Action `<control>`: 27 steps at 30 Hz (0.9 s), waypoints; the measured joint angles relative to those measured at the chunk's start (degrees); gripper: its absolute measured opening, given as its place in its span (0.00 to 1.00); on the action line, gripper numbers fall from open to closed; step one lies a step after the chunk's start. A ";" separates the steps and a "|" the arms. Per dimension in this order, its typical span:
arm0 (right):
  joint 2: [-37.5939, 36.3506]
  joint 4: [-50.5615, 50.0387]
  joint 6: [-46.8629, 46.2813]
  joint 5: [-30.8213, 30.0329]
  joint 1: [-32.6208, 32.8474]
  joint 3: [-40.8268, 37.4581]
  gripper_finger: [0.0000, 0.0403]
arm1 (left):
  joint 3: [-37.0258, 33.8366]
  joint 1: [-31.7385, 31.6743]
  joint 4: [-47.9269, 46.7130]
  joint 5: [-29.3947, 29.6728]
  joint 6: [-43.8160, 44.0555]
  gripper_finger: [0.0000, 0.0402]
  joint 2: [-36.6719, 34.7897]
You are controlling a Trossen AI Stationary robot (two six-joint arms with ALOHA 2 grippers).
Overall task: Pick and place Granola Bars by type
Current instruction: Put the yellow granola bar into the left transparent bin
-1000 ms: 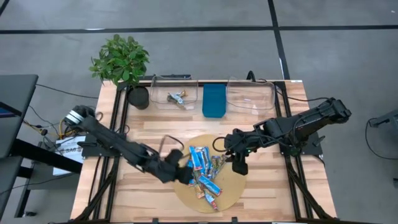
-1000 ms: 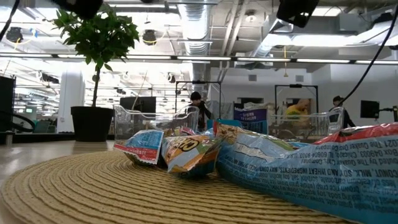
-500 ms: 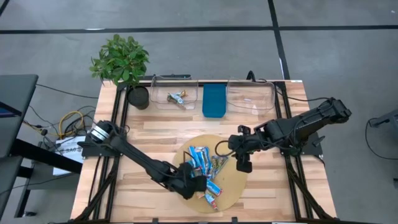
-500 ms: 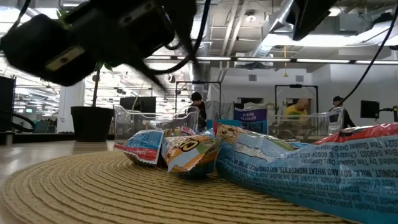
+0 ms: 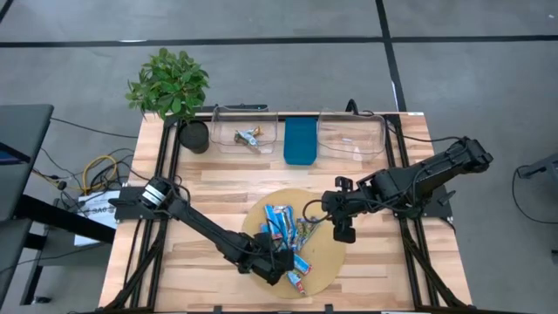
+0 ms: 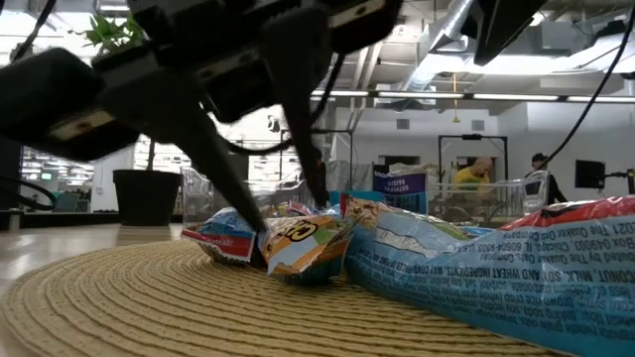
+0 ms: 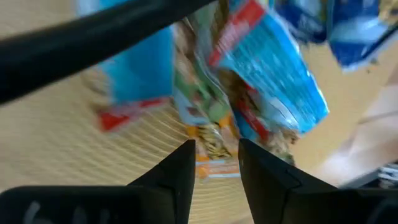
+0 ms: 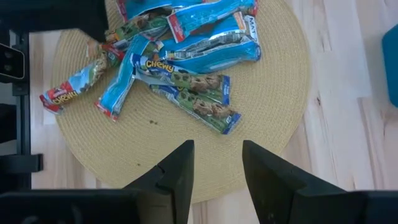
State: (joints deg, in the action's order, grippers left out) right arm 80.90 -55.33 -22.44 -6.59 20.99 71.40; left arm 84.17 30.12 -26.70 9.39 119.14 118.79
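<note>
two arms work over one heap: the granola bars [image 5: 288, 240] lie jumbled and overlapping on a round woven mat [image 5: 327, 266] at the middle of the wooden table [image 5: 209, 196]. the left gripper [image 5: 277, 260] reaches low over the mat's near-left part, right at the pile; in the left wrist view its fingers [image 7: 181, 168] stand apart with the orange end of a wrapper between their tips, wrappers just ahead. the right gripper [image 5: 343, 232] hangs above the mat's right edge, its fingers [image 8: 180, 168] spread and empty, the pile spread out beneath it.

at the far edge sit two clear bins, the left bin [image 5: 246, 135] with something small in it, the right bin [image 5: 350, 135] seemingly bare, a blue container [image 5: 299, 141] between them, and a potted plant [image 5: 170, 87] at the corner.

the risks, as i judge them: the bars overlap so tightly that closing here could pinch two wrappers of different types at once, or only a slippery foil edge that slides free on the lift. pushing down into the heap may scatter bars off the mat. both arms crowd the same pile, so a reach from the right could meet the left.
</note>
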 joint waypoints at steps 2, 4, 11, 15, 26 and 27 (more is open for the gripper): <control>-0.02 0.07 0.00 0.00 0.00 0.00 0.31 | 0.06 0.01 0.28 -0.30 0.54 0.28 0.53; 0.00 0.07 0.00 0.02 0.00 0.00 0.31 | 0.08 0.01 -0.19 -0.39 0.71 0.28 0.70; -0.02 0.12 0.00 0.04 0.00 0.00 0.31 | 0.13 -0.01 -1.30 -1.12 1.10 0.28 1.30; -0.02 0.40 0.00 0.09 0.00 0.00 0.31 | 0.16 -0.17 -3.15 -1.47 1.11 0.28 1.30; -0.02 0.68 0.44 0.12 0.00 0.00 0.31 | 0.16 -0.57 -4.70 -3.91 0.46 0.22 1.27; -0.02 0.68 0.44 0.13 0.00 0.00 0.31 | 0.16 -0.56 -4.70 -3.89 0.11 0.19 1.23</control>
State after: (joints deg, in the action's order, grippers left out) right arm 80.88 -54.65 -22.00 -6.46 20.99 71.40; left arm 84.33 29.56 -31.40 5.51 119.24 120.02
